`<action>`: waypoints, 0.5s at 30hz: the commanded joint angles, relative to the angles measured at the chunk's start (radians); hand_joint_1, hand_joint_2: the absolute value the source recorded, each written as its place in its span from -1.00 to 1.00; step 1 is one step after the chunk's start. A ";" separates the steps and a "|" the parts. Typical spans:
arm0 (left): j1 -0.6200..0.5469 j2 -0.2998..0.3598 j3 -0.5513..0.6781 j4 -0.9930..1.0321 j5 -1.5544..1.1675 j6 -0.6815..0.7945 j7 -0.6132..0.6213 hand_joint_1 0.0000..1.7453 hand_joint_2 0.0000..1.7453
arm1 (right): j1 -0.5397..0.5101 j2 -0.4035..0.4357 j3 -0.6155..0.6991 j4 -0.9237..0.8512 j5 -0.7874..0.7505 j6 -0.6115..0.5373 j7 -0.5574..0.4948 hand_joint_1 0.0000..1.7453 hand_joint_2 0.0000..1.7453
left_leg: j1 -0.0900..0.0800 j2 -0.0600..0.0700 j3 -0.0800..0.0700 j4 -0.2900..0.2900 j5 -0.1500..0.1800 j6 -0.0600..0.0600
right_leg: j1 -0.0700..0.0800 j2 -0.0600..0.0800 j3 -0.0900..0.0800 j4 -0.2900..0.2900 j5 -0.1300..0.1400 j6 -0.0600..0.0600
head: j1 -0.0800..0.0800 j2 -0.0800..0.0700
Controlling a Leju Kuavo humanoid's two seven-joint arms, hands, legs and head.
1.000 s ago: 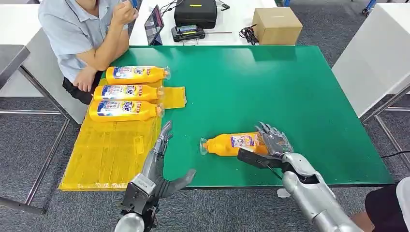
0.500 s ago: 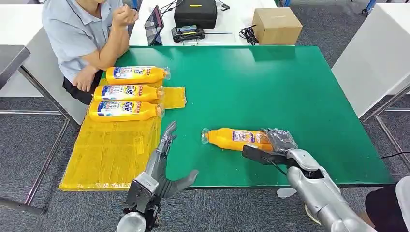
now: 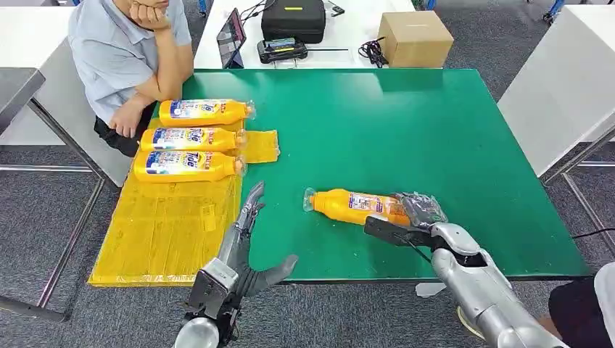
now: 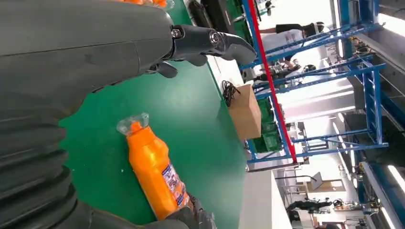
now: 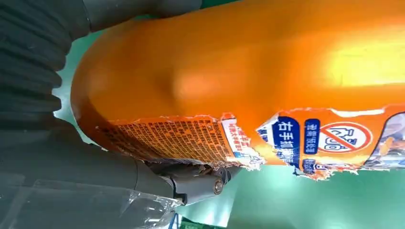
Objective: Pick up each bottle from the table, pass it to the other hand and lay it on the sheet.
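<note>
The right hand point(image 3: 413, 214) still grips the bottle point(image 3: 349, 206), now tilted slightly further. The left hand point(image 3: 243, 243) stays spread and empty over the desk point(image 3: 406, 123).

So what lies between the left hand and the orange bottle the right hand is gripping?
Nothing: in the head view only bare green table separates the left hand from the bottle in the right hand.

A bottle point(image 3: 350, 206) lies between the right hand's fingers point(image 3: 419, 209), well right of the left hand's fingers point(image 3: 249, 210), which point toward three bottles point(image 3: 190, 138) on the sheet point(image 3: 167, 225).
</note>
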 commanded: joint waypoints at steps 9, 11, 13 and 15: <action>-0.052 -0.007 0.016 0.105 0.089 0.051 -0.062 -1.00 1.00 | 0.078 0.039 -0.077 -0.015 -0.289 0.006 -0.237 1.00 1.00 | 0.001 0.000 0.003 -0.001 0.000 -0.002 | 0.001 -0.001 0.003 -0.002 0.000 -0.002 | 0.000 0.000; -0.044 -0.033 0.064 0.142 0.266 0.001 -0.048 -1.00 1.00 | 0.129 0.067 -0.117 -0.104 -0.364 0.025 -0.313 1.00 1.00 | 0.002 0.000 0.004 -0.001 -0.001 -0.003 | 0.002 -0.001 0.004 -0.002 -0.001 -0.003 | 0.000 0.000; -0.046 -0.043 0.091 0.186 0.349 -0.020 -0.056 -1.00 1.00 | 0.148 0.080 -0.122 -0.154 -0.396 0.049 -0.320 1.00 1.00 | 0.002 0.000 0.005 -0.001 -0.001 -0.003 | 0.002 0.000 0.005 -0.002 -0.001 -0.003 | 0.000 0.000; -0.049 -0.050 0.110 0.233 0.377 -0.010 -0.113 -1.00 1.00 | 0.162 0.078 -0.118 -0.201 -0.428 0.072 -0.327 1.00 1.00 | 0.001 0.001 0.002 -0.001 0.000 -0.002 | 0.001 0.001 0.002 -0.001 0.000 -0.002 | 0.000 0.000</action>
